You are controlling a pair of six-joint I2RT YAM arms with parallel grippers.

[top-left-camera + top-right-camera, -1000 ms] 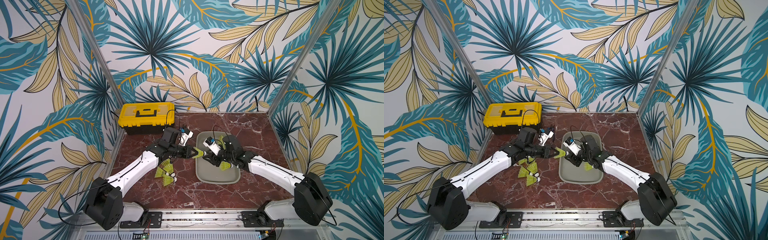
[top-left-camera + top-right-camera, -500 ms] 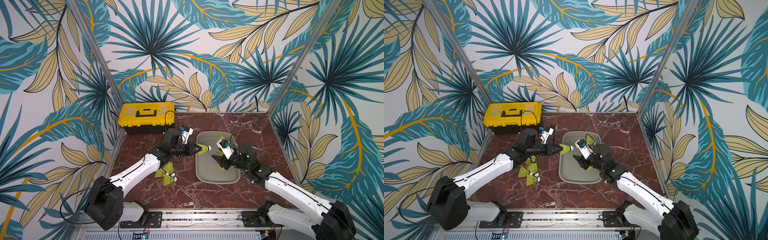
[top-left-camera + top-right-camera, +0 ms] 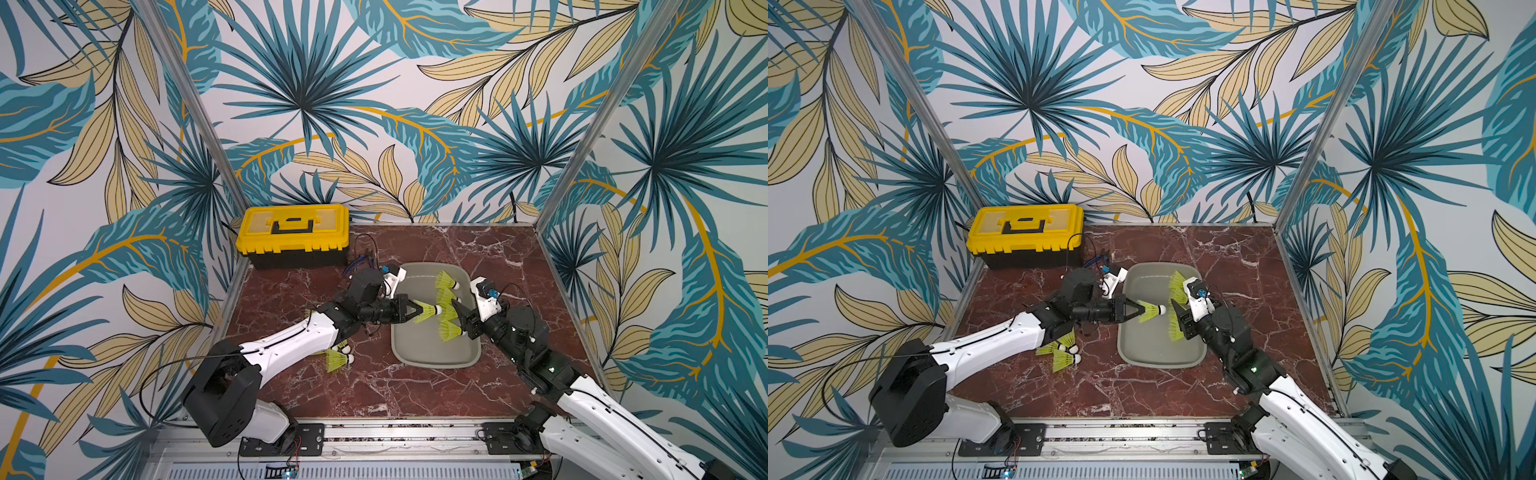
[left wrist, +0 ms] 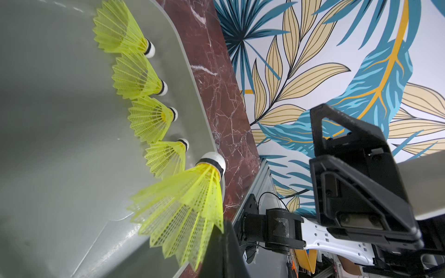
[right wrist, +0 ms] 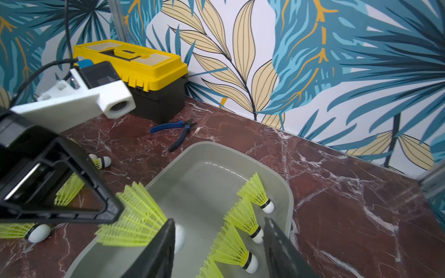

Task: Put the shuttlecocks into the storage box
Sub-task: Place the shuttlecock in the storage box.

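Note:
The grey storage box (image 3: 432, 362) (image 3: 1158, 362) lies mid-table. Several neon yellow-green shuttlecocks (image 3: 446, 282) (image 4: 139, 79) (image 5: 243, 216) lie in a row along its right side. My left gripper (image 3: 415, 309) (image 3: 1136, 311) (image 4: 222, 231) is shut on the skirt of another shuttlecock (image 3: 428, 311) (image 3: 1150, 311) (image 4: 187, 197) (image 5: 134, 216), held level over the box, white tip toward the right. My right gripper (image 3: 461, 320) (image 3: 1179, 320) (image 5: 219, 221) hangs open just above the row, nothing in it. More shuttlecocks (image 3: 338, 358) (image 3: 1065, 359) (image 5: 98, 162) lie on the table left of the box, partly under the left arm.
A yellow-lidded black toolbox (image 3: 293, 235) (image 5: 144, 65) stands at the back left. Blue-handled pliers (image 5: 178, 130) lie between it and the box. Patterned walls close in the red marble table (image 3: 415, 395) on three sides.
My right gripper has opened wider and drawn back toward the right side of the box. The left gripper has carried its shuttlecock a little further right over the box.

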